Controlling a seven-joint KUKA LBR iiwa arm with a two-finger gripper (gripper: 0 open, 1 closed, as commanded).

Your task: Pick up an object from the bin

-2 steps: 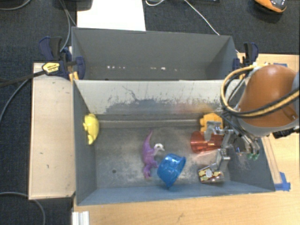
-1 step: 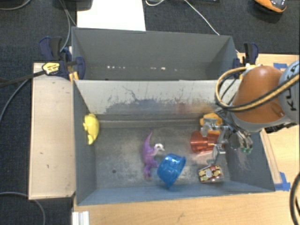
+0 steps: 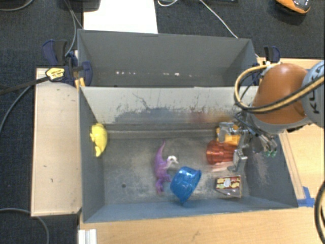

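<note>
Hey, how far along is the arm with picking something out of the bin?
Done: nothing lifted yet; the yellow toy, purple figure, blue cup and small packet lie on the bin floor. In hand: the hand is low at the bin's right side, next to a red object. Left: grip one thing and raise it out.

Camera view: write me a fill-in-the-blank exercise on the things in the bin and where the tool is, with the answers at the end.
1. The cup lying on its side in the bin is ____ in colour.
2. The toy figure just left of the cup is ____.
3. The lone thing by the bin's left wall is ____.
4. The tool hangs over the bin's ____ side, beside a red thing.
Missing words: blue; purple; yellow; right.
</note>
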